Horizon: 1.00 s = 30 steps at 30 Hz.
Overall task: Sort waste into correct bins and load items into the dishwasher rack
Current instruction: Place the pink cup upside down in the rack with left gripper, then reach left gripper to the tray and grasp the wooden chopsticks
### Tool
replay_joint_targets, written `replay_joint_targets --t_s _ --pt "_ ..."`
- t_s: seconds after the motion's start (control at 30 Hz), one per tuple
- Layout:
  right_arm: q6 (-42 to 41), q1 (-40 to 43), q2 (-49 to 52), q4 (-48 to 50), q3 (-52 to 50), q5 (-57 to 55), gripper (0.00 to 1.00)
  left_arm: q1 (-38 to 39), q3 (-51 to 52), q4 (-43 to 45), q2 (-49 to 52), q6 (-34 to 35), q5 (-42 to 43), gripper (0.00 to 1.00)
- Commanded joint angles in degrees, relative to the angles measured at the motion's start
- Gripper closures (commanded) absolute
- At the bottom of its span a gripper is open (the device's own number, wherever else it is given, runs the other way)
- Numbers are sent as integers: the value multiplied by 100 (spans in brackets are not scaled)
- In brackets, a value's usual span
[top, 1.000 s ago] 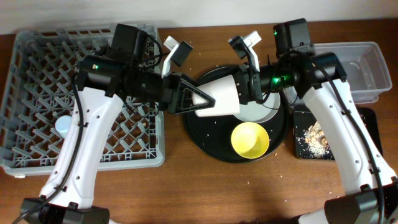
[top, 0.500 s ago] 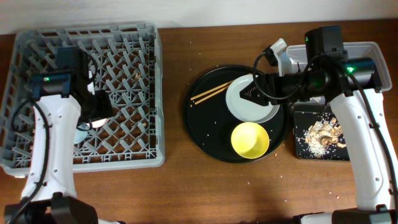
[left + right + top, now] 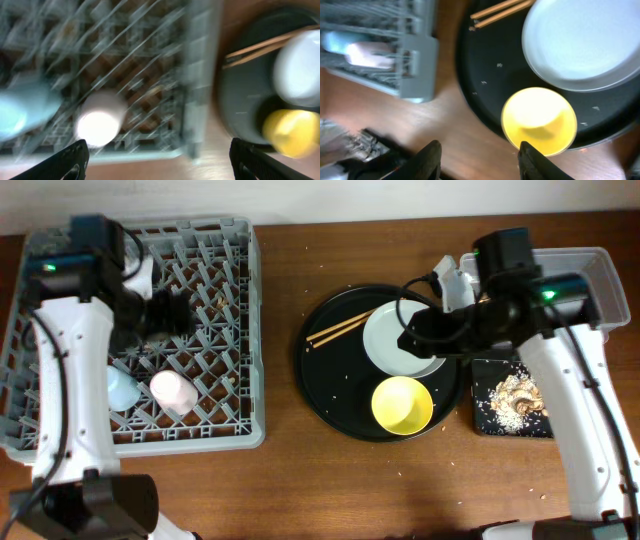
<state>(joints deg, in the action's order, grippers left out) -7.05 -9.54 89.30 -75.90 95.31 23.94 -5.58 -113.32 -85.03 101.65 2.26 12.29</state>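
The grey dishwasher rack (image 3: 215,415) stands at the left. The blue cup (image 3: 120,388) and the pink cup (image 3: 170,392) lie side by side in it. My left gripper (image 3: 178,315) is open and empty above the rack's middle, and in its blurred wrist view (image 3: 160,165) the pink cup (image 3: 100,125) lies below. My right gripper (image 3: 405,340) hovers open and empty over the pale plate (image 3: 392,330). In the right wrist view (image 3: 482,162) the yellow bowl (image 3: 540,120) lies just ahead of the fingers. The chopsticks (image 3: 340,328) lie beside the plate. The yellow bowl (image 3: 402,402) sits in front of it.
Plate, bowl and chopsticks rest on a large round black tray (image 3: 335,395). A shallow black tray (image 3: 480,425) with noodle scraps (image 3: 515,400) sits at the right, with the clear tub (image 3: 595,290) behind it. No tissue or gold wrapper shows.
The pink cup now lies in the rack beside the blue cup. My left gripper has moved left over the rack and let it go. My right gripper shifted slightly over the plate.
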Motion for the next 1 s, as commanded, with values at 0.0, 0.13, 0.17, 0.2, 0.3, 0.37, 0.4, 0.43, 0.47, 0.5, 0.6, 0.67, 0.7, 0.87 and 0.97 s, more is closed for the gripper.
replay_joint_targets --t_s 0.0,0.13,0.17,0.2,0.3,0.37,0.4,0.43,0.47,0.5,0.6,0.67,0.7,0.87,0.97 --pt "-647 -697 273 396 -426 -1176 55 245 -737 66 -398 -822 1600 11" --pt "-850 -1569 1270 579 -1062 -1547 62 732 -748 -334 -643 -826 1578 11" --pt "-883 -1714 1508 678 -1180 -1635 62 734 -748 -302 -643 -824 1580 11" --pt "-1019 -1775 1694 719 -1191 -1762 62 734 -748 -293 -643 -824 1580 10" --pt "-1488 -1784 1882 988 -1526 -2291 63 734 -748 -376 -640 -824 1578 6" --pt "-1486 -1784 1875 994 -1550 -2293 64 802 -748 -380 -638 -839 1578 5" --pt "-1486 -1781 1875 990 -1550 -2286 64 933 -743 -369 -614 -839 1578 5" --pt "-1438 -1784 1875 970 -1550 -2208 68 1102 -719 -345 -573 -841 1574 5" --pt "-1443 -1738 1805 1021 -1547 -2074 75 1320 -542 -223 -566 -839 1419 5" --pt "-1333 -1687 1692 1172 -1547 -1891 75 1467 -385 -127 -564 -837 1180 5" --pt "-785 -981 820 1309 -1145 -1318 68 2085 778 1117 -553 -835 931 6" --pt "-540 -717 476 1311 -1097 -1016 65 2328 1349 1665 -551 -835 931 6" --pt "-660 -516 258 1272 -1097 -901 66 2474 1613 1939 -533 -835 933 8" --pt "-885 935 -1593 1327 -1095 -636 25 3471 2927 3860 -321 -645 -315 18" --pt "-887 992 -1930 1137 -1097 -636 1 3558 2391 4518 774 -1016 -614 23"
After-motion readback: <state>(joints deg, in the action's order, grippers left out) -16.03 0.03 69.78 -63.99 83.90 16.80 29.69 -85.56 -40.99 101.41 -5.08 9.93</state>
